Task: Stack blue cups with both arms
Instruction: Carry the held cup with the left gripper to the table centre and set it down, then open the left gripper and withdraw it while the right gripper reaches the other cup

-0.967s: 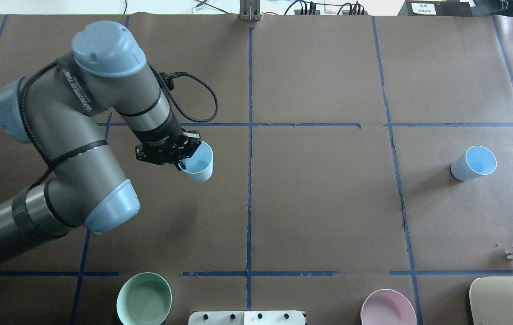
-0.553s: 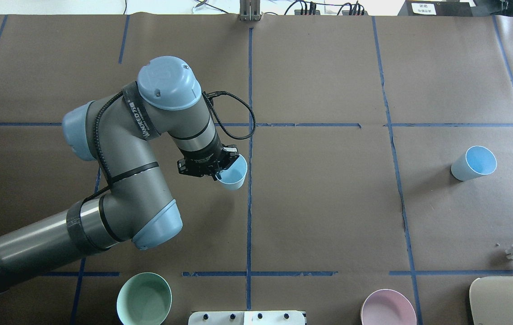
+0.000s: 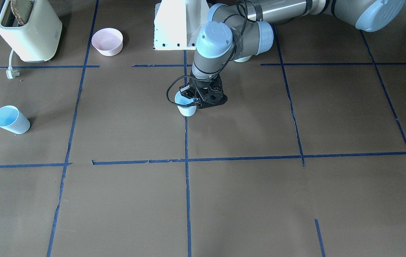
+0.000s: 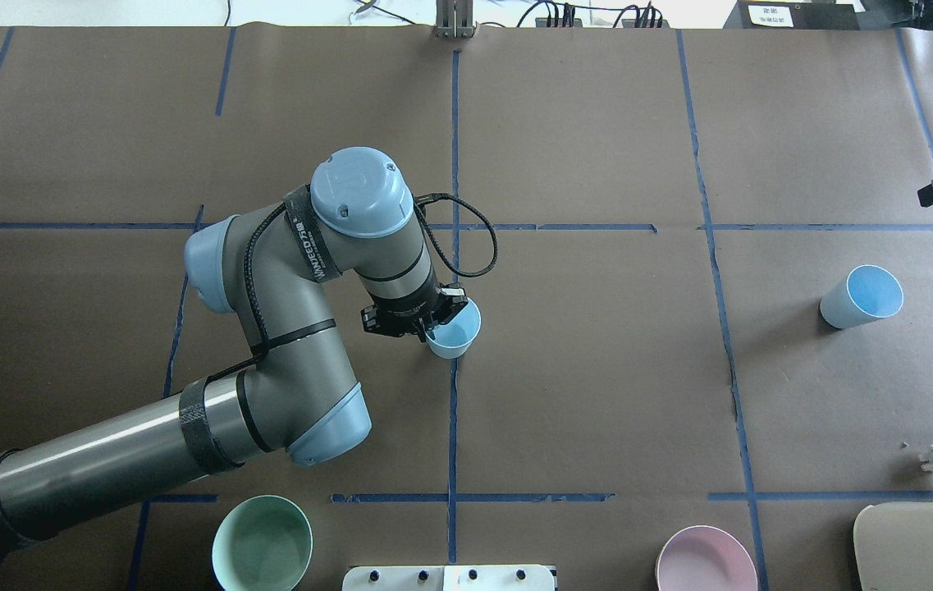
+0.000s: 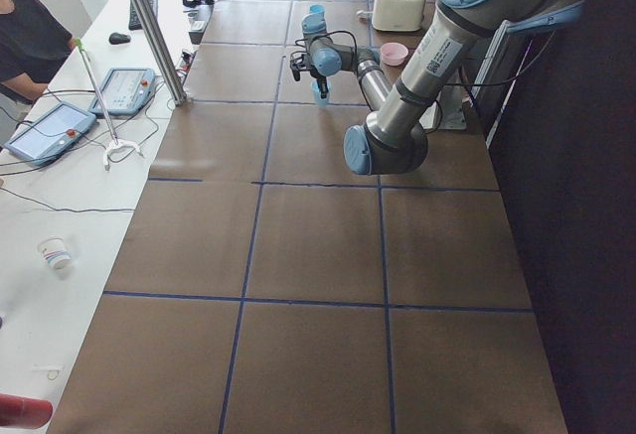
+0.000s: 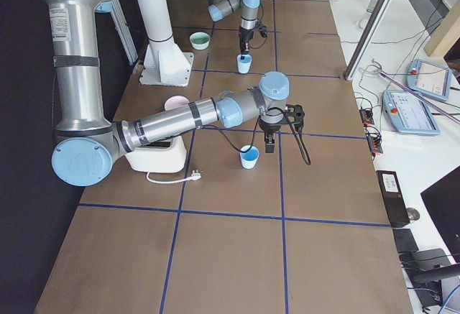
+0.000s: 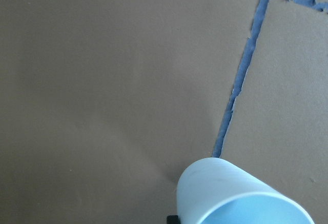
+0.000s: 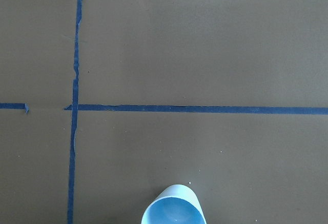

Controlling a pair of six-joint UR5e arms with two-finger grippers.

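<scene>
The left gripper [image 4: 432, 328] is closed on the rim of one cup [image 4: 454, 335] and is holding it upright at the middle tape line [image 4: 451, 427]. The second cup [image 4: 862, 297] is standing well apart, with the right gripper [image 6: 270, 144] hanging near it (open or closed, I cannot tell). A green bowl [image 4: 262, 543] and a pink bowl [image 4: 706, 561] are sitting at the table's near edge.

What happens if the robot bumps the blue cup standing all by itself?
It would probably tip: the lone cup stands on its narrow end, wider at the top. Once down, it would likely roll in a curve, being round and tapered. It's probably light too, since the left gripper holds the twin cup by just its rim.
</scene>
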